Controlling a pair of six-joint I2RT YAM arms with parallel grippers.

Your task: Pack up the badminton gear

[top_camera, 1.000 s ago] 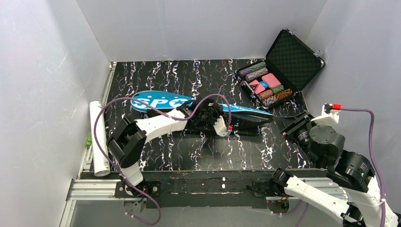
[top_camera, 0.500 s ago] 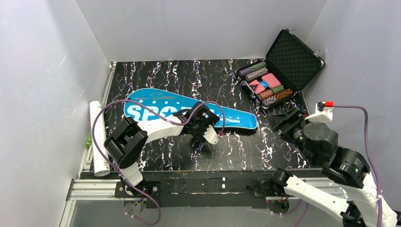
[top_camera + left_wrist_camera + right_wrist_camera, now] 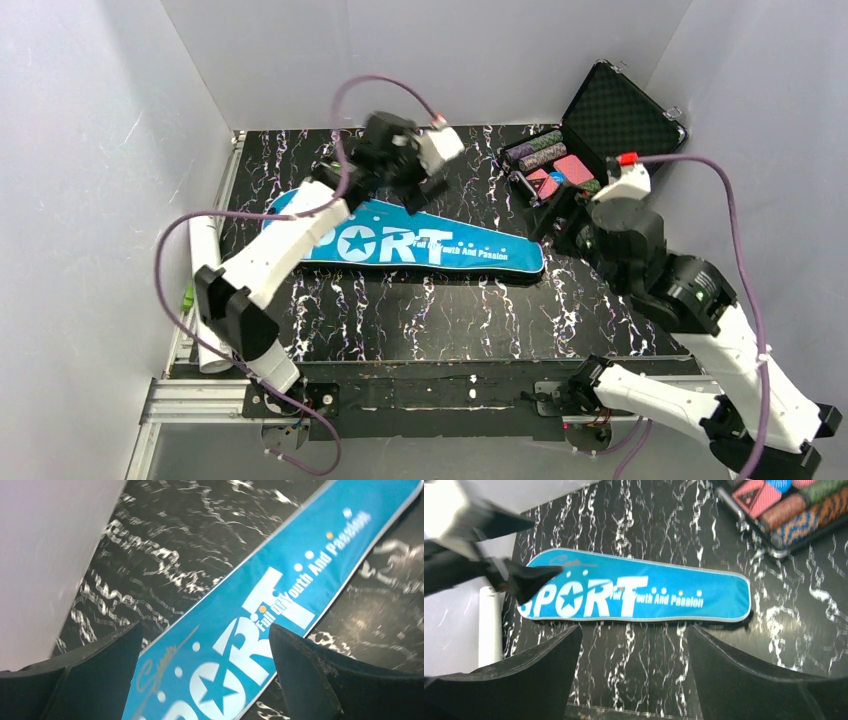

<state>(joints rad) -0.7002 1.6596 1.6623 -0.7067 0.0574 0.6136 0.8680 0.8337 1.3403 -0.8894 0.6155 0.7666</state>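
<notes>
The blue racket-shaped bag lettered "SPORT" lies flat across the middle of the marbled black table, its narrow end pointing right. My left gripper hangs open above the bag's wide end. The left wrist view looks down between its spread fingers onto the lettering, and nothing is held. My right gripper is open above the table near the bag's narrow end. In the right wrist view its fingers frame bare table in front of the bag. A long white tube lies along the left edge.
An open black hard case holding rows of coloured chips stands at the back right, close to the right arm, and also shows in the right wrist view. White walls close in the table on three sides. The left arm reaches over the bag.
The bag, bunched under the left gripper a second ago, now lies flat. The left gripper has opened and risen toward the back. The right gripper has opened and swung up and left toward the bag.
</notes>
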